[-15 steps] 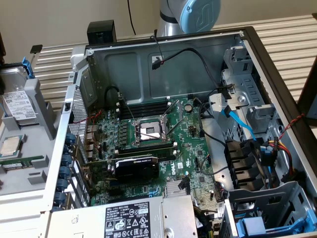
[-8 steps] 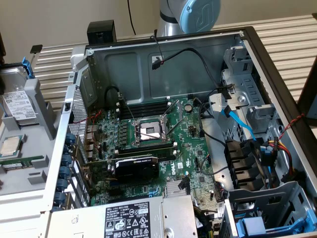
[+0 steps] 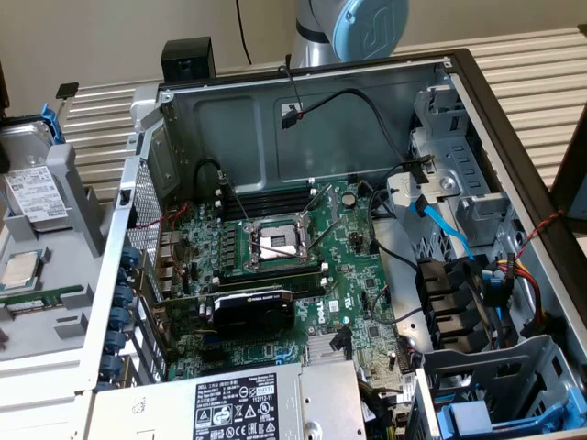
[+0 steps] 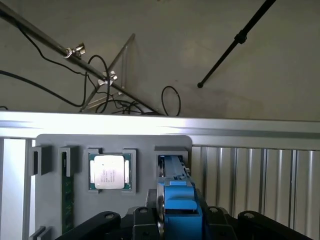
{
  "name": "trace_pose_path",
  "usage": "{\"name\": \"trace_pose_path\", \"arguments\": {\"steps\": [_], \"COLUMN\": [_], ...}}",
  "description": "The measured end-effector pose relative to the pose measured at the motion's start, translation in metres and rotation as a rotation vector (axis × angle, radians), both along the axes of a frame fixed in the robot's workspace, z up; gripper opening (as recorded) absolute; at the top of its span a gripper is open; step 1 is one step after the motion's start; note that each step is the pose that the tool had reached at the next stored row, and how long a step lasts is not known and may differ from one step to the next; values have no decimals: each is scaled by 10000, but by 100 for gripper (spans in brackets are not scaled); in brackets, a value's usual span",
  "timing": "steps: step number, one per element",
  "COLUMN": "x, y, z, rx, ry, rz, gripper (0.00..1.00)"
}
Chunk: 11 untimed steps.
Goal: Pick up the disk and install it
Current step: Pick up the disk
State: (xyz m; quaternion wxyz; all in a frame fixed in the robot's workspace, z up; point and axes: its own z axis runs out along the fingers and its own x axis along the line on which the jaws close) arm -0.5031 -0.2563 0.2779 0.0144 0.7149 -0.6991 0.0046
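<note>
Slatted table (image 4: 260, 180), grey tray (image 4: 115, 145). Disk (image 4: 177, 197) stands on edge in the slot just beside the chip (image 4: 107, 171). Gripper (image 4: 177, 225) straddles it; clamped or not, can't tell. Best to squeeze centred and lift straight out, no twisting.

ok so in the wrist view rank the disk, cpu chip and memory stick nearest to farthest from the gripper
1. disk, right at the gripper
2. cpu chip, beside the disk
3. memory stick, beyond the chip
</note>
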Motion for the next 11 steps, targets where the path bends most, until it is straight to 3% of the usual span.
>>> {"name": "trace_pose_path", "arguments": {"steps": [11], "x": [1], "y": [0], "z": [1], "rx": [-1], "ry": [-4], "rz": [0], "gripper": [37]}}
